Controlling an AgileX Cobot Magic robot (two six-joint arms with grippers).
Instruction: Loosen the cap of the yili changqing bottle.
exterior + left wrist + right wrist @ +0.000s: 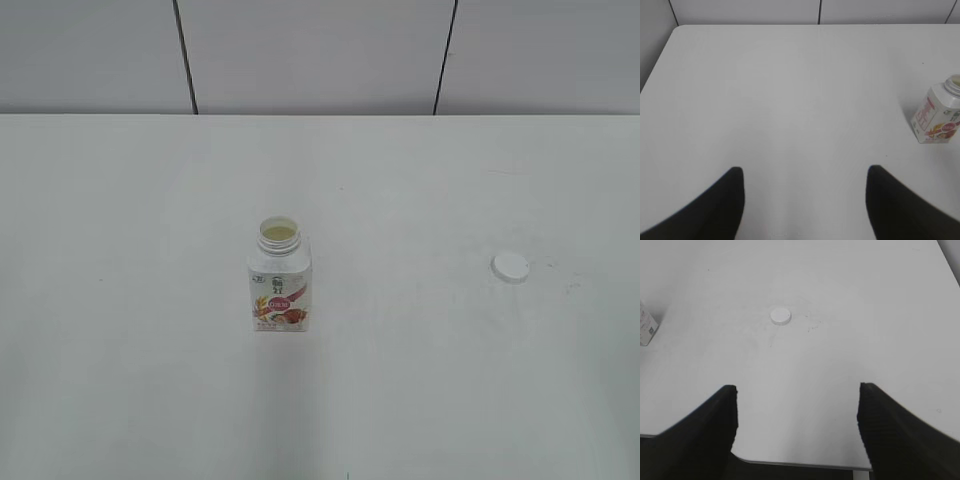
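Basically the job looks done already: the yili changqing bottle (280, 283) stands upright mid-desk w/ its neck bare, and the cap (510, 266) lies flat on the desk (120, 380), well apart to the bottle's right. Left fingers (805, 200) are spread wide w/ nothing between them, left of the bottle; right fingers (796, 427) likewise, short of the cap. Main risk: an arm swinging in could tip the open bottle and spill it. Nothing else around, nothing in the way.
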